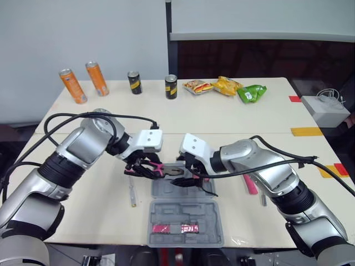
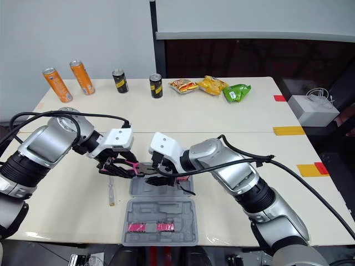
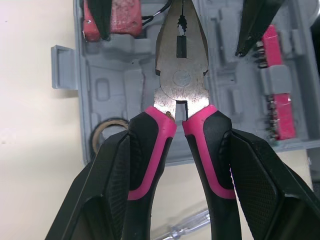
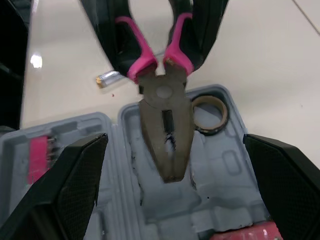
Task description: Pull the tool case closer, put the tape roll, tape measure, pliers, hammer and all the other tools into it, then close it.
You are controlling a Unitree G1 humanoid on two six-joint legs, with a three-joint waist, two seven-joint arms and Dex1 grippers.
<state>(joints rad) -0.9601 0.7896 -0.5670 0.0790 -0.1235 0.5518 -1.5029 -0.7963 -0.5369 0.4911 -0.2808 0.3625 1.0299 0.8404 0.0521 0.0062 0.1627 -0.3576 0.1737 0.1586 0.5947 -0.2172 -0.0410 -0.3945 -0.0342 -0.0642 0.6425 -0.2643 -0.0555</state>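
Tool case [image 1: 166, 213]: grey, open flat at near edge of table [image 1: 238, 116]. Near half lined with pink bit strips [image 1: 176, 228]; far half moulded into recesses.

Tape roll [image 4: 209, 114]: lying in far half, at its far-left corner.

Red item [image 3: 120, 22]: in far-right corner of same half, type unclear.

Pliers [image 3: 181, 75]: pink-and-black handles, steel nose pointing right, held just above a long recess of far half, not yet seated.

Left claw [image 3: 182, 145]: clamped around both plier handles.

Right claw [image 4: 175, 137]: spread wide, one finger either side of plier nose, apparently touching nothing.

Screwdriver [image 1: 132, 194]: loose on table, just left of case.

Pink-handled tool [image 1: 250, 184]: loose on table, right of case, type unclear.

Hazards, as judged:
- Release from above or askew likely to leave pliers propped across recess walls, blocking lid later.
- Handles close to tape roll, so a lowering off-line may land them on it.
- Nose between right claw's fingers, so any sideways drift risks a knock and a twisted grip.
- Hard downward press may shove case towards near edge.
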